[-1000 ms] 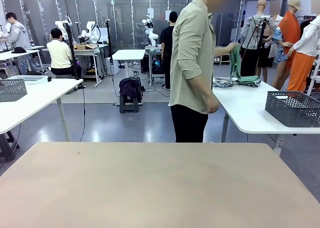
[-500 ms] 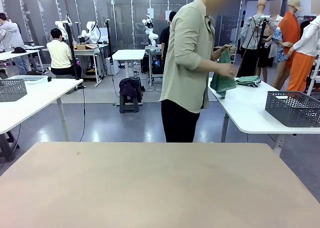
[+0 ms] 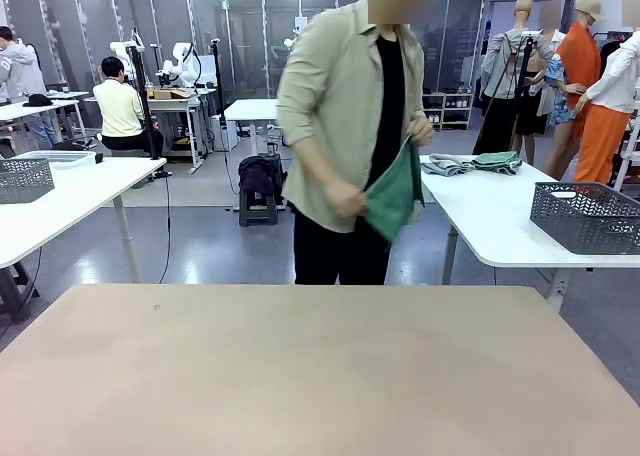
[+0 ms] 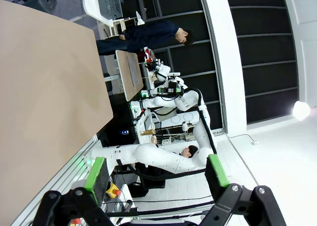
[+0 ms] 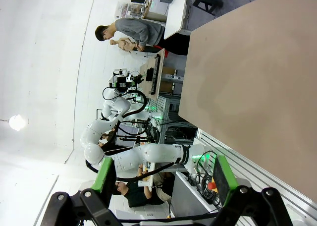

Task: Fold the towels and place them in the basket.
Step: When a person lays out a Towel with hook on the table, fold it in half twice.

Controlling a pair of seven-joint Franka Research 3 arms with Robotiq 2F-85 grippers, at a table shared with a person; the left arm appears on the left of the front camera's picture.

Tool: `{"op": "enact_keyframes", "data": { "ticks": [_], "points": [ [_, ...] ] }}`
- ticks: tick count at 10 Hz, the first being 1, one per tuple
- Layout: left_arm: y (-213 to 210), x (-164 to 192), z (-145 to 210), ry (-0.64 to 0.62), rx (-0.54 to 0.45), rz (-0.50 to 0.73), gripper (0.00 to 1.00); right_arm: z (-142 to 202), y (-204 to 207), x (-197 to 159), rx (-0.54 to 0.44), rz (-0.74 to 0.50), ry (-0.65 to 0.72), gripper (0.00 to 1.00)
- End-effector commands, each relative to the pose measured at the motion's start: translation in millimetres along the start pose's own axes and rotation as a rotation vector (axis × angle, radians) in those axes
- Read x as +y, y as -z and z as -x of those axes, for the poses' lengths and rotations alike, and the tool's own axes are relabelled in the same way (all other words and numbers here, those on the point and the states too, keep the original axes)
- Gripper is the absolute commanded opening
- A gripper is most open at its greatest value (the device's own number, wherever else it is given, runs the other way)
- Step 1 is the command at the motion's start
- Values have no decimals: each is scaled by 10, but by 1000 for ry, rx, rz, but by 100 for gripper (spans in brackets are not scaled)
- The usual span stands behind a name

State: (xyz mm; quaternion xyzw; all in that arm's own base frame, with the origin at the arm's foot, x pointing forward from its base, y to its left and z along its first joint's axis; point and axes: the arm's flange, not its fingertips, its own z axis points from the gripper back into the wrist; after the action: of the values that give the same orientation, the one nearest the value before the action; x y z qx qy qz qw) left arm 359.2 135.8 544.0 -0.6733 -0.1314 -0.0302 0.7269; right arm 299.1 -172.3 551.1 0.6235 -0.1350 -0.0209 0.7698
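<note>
Wide open on the left gripper (image 4: pixel 157 172), green pads (image 4: pixel 96 172) spread far apart with nothing between them, hanging just off the side of the tan table (image 4: pixel 44 87) in the left wrist view. Same story on the right gripper (image 5: pixel 163 176): jaws fully apart, gripping nothing, looking along the table's edge from the other side. Now out front, across the tan tabletop to its far edge: a person (image 3: pixel 340 106) in a pale green shirt, standing close against the table and facing this way. Clutching a green towel (image 3: pixel 395 191) with both hands, held up against the body and clear of the tabletop. One hand (image 3: pixel 345 198) low, pinching the bottom of the cloth near the waist; the other hand (image 3: pixel 422 131) up high at the top corner, so the towel hangs slantwise between the two. Behind and to the right, a white side table (image 3: pixel 490 211), and on it a folded towel (image 3: pixel 497 159) lying just beside a crumpled grey cloth (image 3: pixel 443 164). Nearer the front corner of that same side table, the dark mesh basket (image 3: pixel 585 216), sitting upright, well apart from the towel in the person's hands and well apart from both grippers.
</note>
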Motion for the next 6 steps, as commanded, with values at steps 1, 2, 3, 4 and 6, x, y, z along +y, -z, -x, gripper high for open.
{"op": "enact_keyframes", "data": {
  "ticks": [1,2,3,4,6],
  "points": [
    [6,-1,3,0,-1,4,100,1,-1,8,-1,-1,-2,100],
    [6,-1,3,0,-1,4,100,1,-1,8,-1,-1,-2,100],
    [6,-1,3,0,-1,4,100,1,-1,8,-1,-1,-2,100],
    [6,-1,3,0,-1,4,100,1,-1,8,-1,-1,-2,100],
    [6,-1,3,0,-1,4,100,1,-1,8,-1,-1,-2,100]
  ]
}}
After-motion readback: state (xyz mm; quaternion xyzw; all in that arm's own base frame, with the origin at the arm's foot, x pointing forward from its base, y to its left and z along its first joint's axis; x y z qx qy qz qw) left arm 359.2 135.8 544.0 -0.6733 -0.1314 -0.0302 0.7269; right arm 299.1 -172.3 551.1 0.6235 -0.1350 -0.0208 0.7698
